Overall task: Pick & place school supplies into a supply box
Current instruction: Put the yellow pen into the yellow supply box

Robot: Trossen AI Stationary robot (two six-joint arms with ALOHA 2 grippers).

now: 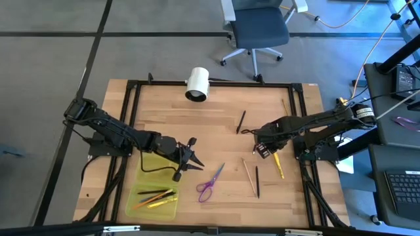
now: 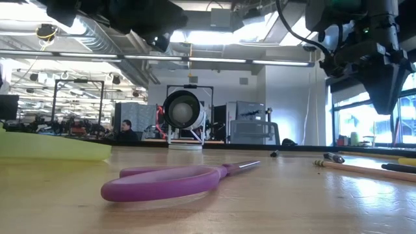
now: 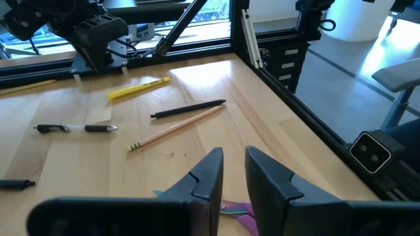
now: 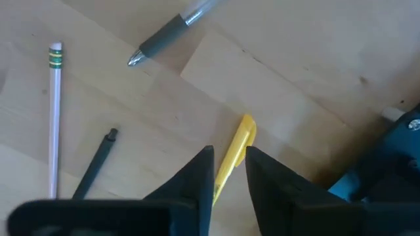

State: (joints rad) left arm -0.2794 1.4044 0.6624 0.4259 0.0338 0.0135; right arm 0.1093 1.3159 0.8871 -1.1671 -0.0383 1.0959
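Note:
The purple-handled scissors (image 1: 210,183) lie flat on the wood, right of the yellow-green supply box (image 1: 154,191), which holds several pens. My left gripper (image 1: 191,160) hovers open by a narrow gap just above and left of the scissors (image 3: 241,211). My right gripper (image 1: 262,148), also narrowly open, hangs clear of the table (image 2: 383,84) over the upper end of a yellow pen (image 4: 230,157). A wood-tan pencil (image 1: 249,177) and a black pen (image 1: 257,181) lie side by side left of the yellow pen (image 1: 278,164).
A white cylinder (image 1: 197,83) lies at the table's far edge. Another black pen (image 1: 241,121) lies at mid-table and a grey-gripped pen (image 4: 170,29) beside my right gripper. A black frame (image 1: 298,118) borders the table. An office chair (image 1: 257,29) stands beyond.

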